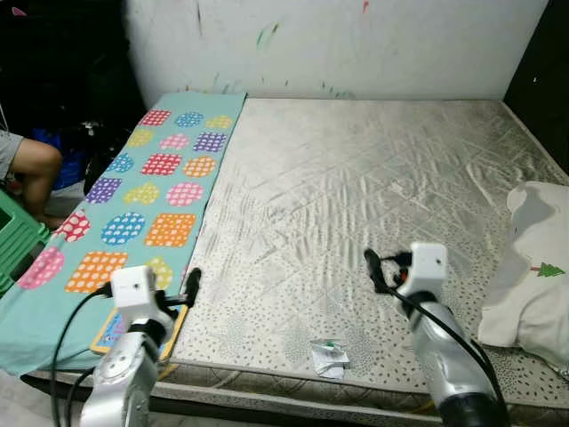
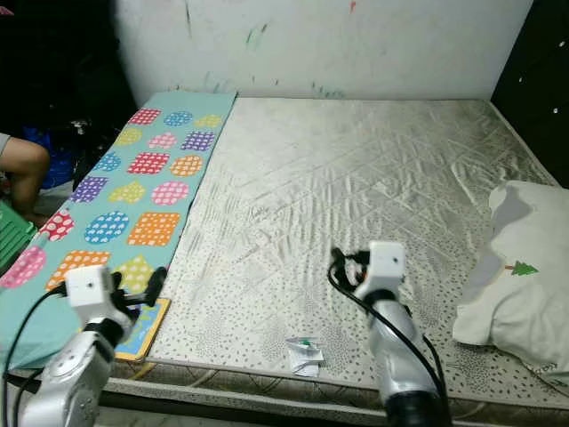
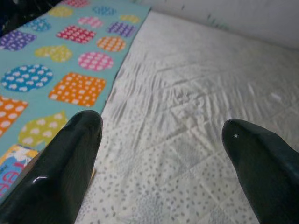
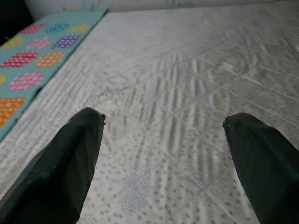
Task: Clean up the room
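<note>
Both claws hover over the mattress (image 1: 356, 196) with fingers spread wide and holding nothing. A crumpled wrapper (image 1: 329, 357) lies near the front edge, between the left claw (image 1: 190, 290) and the right claw (image 1: 373, 267), nearer the right one. A book (image 1: 111, 327) lies just beside the left claw on the dotted mat (image 1: 133, 205). A pillow (image 1: 533, 267) lies to the right of the right claw.

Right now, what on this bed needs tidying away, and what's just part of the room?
To tidy:
- crumpled wrapper near the mattress's front edge
- flat book by the left gripper

Just there:
- mattress
- patterned teal mat
- pillow
- green crate
</note>
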`<state>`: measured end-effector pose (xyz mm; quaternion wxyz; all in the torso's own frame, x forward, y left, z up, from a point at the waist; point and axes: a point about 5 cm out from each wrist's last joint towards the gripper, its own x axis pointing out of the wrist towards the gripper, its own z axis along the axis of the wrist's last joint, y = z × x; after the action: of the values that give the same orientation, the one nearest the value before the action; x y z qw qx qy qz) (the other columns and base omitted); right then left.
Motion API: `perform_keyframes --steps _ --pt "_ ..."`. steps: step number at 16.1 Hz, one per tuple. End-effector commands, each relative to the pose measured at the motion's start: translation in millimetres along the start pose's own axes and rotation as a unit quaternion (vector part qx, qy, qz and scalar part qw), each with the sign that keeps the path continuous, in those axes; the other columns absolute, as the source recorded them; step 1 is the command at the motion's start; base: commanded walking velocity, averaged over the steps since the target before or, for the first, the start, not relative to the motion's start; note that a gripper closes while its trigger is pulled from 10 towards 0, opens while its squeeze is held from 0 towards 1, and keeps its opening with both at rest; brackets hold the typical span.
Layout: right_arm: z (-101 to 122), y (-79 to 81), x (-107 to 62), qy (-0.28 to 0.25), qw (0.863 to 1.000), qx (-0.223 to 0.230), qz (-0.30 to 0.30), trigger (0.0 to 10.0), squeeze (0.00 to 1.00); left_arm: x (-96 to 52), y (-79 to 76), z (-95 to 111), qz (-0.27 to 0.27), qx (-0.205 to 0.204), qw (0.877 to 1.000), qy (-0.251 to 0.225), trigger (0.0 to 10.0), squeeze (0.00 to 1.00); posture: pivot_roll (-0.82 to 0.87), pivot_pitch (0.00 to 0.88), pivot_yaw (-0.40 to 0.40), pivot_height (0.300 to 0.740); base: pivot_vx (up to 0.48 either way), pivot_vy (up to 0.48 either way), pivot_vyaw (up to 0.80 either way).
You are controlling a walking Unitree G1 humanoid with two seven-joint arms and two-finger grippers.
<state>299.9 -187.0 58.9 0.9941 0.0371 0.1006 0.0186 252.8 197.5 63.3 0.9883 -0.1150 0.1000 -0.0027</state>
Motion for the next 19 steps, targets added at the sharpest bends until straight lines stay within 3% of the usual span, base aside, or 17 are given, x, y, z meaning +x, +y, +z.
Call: perform_keyframes --steps 1,5,7,10,14,17,19 --pt "9.2 2.3 0.2 -0.016 1.0 -0.004 0.007 10.0 0.0 -1.2 0.7 9.3 0.0 0.016 1.0 -0.024 10.0 0.0 -0.08 0.0 0.047 0.74 0.0 0.0 0.0" --pt "15.3 3.0 -8.0 -0.037 0.999 -0.001 0.011 10.0 0.0 -6.8 -2.5 13.1 -0.013 0.046 0.998 -0.036 10.0 0.0 -0.07 0.0 0.047 0.74 0.0 0.0 0.0" --pt "11.9 -1.0 -21.8 -0.032 0.999 0.011 0.013 10.0 0.0 -23.3 1.3 18.1 -0.01 0.052 0.997 -0.049 10.0 0.0 -0.07 0.0 0.041 0.74 0.0 0.0 0.0" --pt "4.7 -4.4 -34.4 -0.017 0.999 0.018 0.025 10.0 0.0 -39.9 11.3 8.0 0.011 0.037 0.999 -0.035 10.0 0.0 -0.06 0.0 0.032 0.74 0.0 0.0 0.0" --pt "9.0 1.5 -27.9 -0.011 0.999 0.024 0.025 10.0 0.0 -33.3 1.8 6.3 -0.001 0.032 0.999 -0.029 10.0 0.0 -0.07 0.0 0.03 0.74 0.0 0.0 -0.11" --pt "10.5 0.8 -27.5 -0.008 0.999 0.022 0.026 10.0 0.0 -31.7 3.3 5.6 0.003 0.014 1.0 -0.022 10.0 0.0 -0.07 0.0 0.032 0.74 0.0 0.0 -0.8" --pt "11.0 0.4 -26.7 -0.006 1.0 0.017 0.026 10.0 0.0 -31.1 3.3 5.2 0.001 0.01 1.0 -0.022 10.0 0.0 -0.07 0.0 0.032 0.74 0.0 0.0 0.0"
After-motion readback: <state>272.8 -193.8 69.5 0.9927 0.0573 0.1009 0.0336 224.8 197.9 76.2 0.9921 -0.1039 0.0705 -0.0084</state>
